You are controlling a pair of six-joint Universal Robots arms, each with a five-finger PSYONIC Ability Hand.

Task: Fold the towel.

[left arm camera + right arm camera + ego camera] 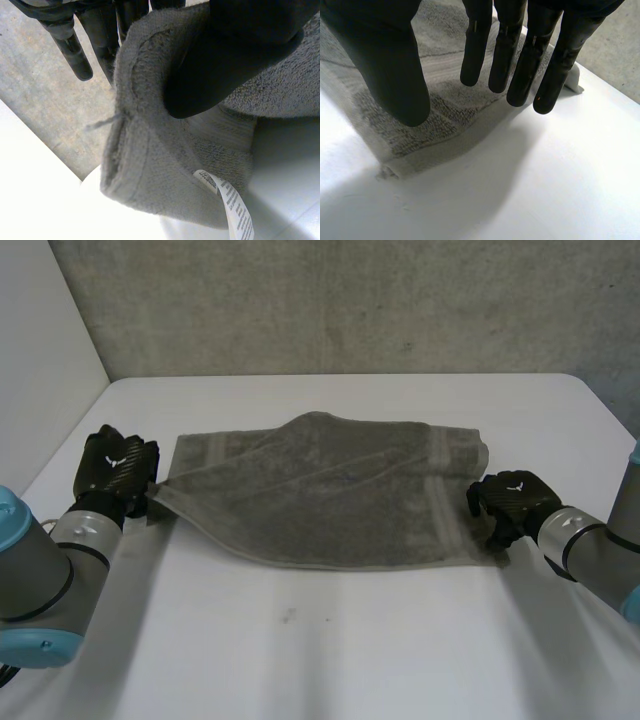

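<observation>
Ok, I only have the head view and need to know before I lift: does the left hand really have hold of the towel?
Observer: Yes. Its wrist view shows the left hand pinching a fold of the towel between the thumb and the fingers.
Operator: And the right hand, is it gripping too?
Observer: No. The right hand has its fingers straight above the towel's corner, holding nothing.
Operator: Anything at the left end that I should watch?
Observer: A white label hangs from the towel's edge, below the thumb.
</observation>
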